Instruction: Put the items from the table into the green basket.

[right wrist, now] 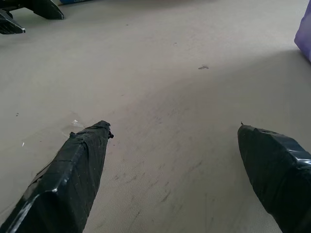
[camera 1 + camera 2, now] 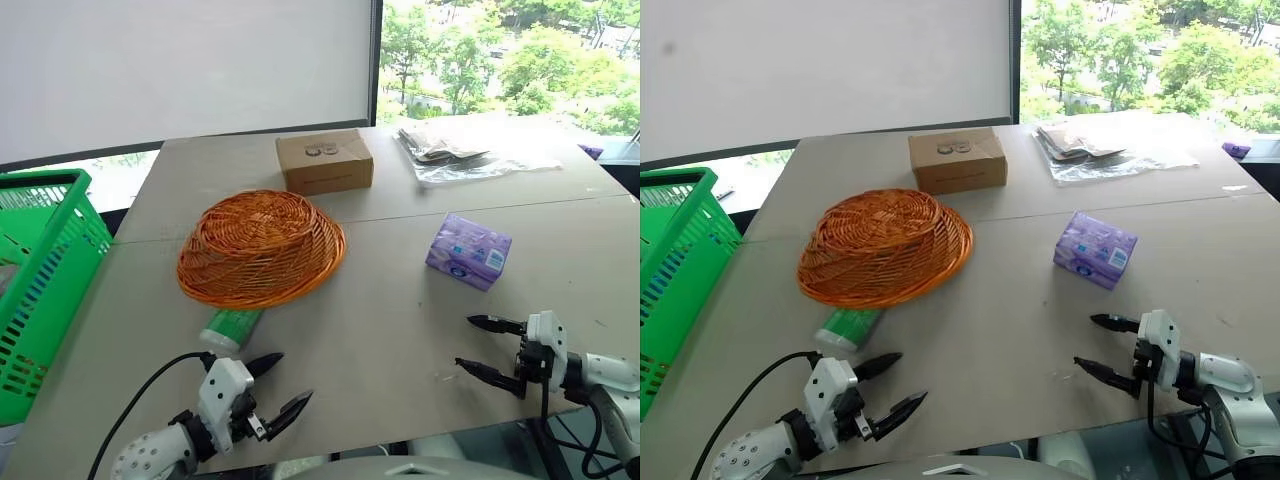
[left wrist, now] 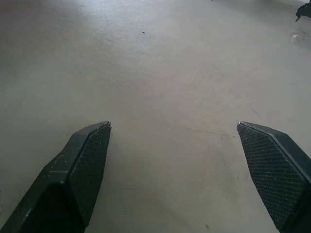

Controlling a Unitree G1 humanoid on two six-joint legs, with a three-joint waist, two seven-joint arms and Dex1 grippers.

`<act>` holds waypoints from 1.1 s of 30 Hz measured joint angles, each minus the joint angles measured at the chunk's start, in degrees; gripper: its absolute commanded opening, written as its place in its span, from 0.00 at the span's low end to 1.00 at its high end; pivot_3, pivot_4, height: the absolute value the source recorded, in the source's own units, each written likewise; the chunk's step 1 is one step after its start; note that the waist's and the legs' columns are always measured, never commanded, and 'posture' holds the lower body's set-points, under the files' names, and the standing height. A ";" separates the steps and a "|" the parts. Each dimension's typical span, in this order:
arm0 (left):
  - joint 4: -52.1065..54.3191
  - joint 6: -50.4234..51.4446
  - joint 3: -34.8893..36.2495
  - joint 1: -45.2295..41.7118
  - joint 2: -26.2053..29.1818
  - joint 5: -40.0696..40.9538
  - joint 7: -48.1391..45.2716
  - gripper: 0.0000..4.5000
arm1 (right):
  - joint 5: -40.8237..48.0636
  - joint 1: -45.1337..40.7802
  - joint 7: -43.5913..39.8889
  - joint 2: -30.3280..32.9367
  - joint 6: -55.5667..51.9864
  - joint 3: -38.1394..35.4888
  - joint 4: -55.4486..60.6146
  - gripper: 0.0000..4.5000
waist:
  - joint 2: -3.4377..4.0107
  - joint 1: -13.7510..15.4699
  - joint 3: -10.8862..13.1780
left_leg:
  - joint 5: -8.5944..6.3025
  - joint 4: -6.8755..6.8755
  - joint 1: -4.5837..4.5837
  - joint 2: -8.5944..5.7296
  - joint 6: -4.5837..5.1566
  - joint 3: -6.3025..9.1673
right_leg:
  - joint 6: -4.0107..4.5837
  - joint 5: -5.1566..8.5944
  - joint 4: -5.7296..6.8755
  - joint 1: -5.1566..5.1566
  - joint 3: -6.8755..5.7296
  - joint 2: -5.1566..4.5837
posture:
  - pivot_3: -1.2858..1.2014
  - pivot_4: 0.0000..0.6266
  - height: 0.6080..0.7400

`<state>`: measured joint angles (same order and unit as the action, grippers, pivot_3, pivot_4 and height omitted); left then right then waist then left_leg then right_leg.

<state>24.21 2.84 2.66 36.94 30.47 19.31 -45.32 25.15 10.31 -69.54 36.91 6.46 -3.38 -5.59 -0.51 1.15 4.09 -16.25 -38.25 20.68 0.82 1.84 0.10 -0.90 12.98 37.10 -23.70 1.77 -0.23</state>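
On table (image 2: 400, 330), overturned wicker basket (image 2: 260, 247) covers tube (image 2: 230, 328) end.

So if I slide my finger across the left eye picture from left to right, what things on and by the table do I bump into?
green basket → tube → orange wicker basket → cardboard box → purple tissue pack
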 measured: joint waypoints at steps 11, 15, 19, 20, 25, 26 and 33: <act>-0.01 0.26 1.62 -2.16 -0.82 1.13 1.59 0.96 | 0.87 -1.45 0.18 -1.77 -2.09 0.07 0.60 1.00 | 0.00 0.30 -0.05 | 0.00 -0.01 0.02 0.03 0.00 0.00 | 0.00 -0.01 0.01 0.00 0.00 0.05 | 0.57 0.04 1.00; -0.67 -0.36 1.90 -2.60 -0.82 1.15 0.85 0.96 | 1.10 -1.44 -0.03 -1.78 -2.63 0.07 0.61 1.00 | -0.03 0.50 -0.10 | 0.00 -0.02 0.01 0.02 0.00 -0.02 | 0.00 -0.01 0.01 0.00 0.02 0.06 | 0.57 0.03 1.00; -1.27 -0.79 1.88 -2.52 -0.82 1.15 0.28 0.96 | 1.35 -1.44 -0.07 -1.81 -2.80 0.07 0.65 1.00 | -0.05 0.72 -0.11 | 0.00 -0.02 0.00 0.02 0.00 -0.02 | 0.00 -0.01 0.02 0.00 0.02 0.06 | 0.57 0.03 1.00; -1.30 -0.86 1.88 -2.54 -0.82 1.15 0.13 0.96 | 1.39 -1.44 -0.07 -1.83 -2.84 0.07 0.67 1.00 | -0.05 0.85 -0.12 | 0.00 -0.02 0.00 0.02 0.00 -0.02 | 0.00 -0.01 0.02 0.01 0.02 0.07 | 0.57 0.03 1.00; -2.96 -2.73 1.78 -2.98 -1.24 0.82 -0.07 0.96 | 1.82 -1.27 -0.15 -1.93 -3.51 0.09 1.76 1.00 | -0.02 1.20 -0.19 | 0.00 -0.03 0.01 0.02 0.00 -0.01 | 0.00 -0.01 0.02 0.01 0.01 0.07 | 0.57 0.03 1.00; -3.19 -3.76 1.78 -3.08 -1.39 0.43 -0.08 0.96 | 2.00 -1.06 -0.22 -1.93 -3.78 0.09 2.26 1.00 | -0.02 1.21 -0.19 | 0.00 -0.03 0.01 0.02 0.00 -0.01 | 0.00 -0.01 0.02 0.01 0.01 0.07 | 0.57 0.03 1.00; -2.23 -18.99 7.53 -2.97 -3.92 -11.21 7.40 0.96 | 8.65 0.93 -3.71 2.14 -13.29 0.08 12.15 1.00 | -0.10 1.10 -0.25 | 0.00 -0.04 -0.01 0.11 0.00 -0.04 | 0.00 -0.02 0.02 0.04 0.10 0.04 | 0.57 0.04 1.00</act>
<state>21.98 -16.15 10.19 33.97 26.55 8.09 -37.92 33.80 11.23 -73.26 39.05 -6.83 -3.30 6.56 -0.61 2.25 3.84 -16.25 -38.29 20.67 0.92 1.84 0.05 -0.90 12.97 37.13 -23.66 1.87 -0.19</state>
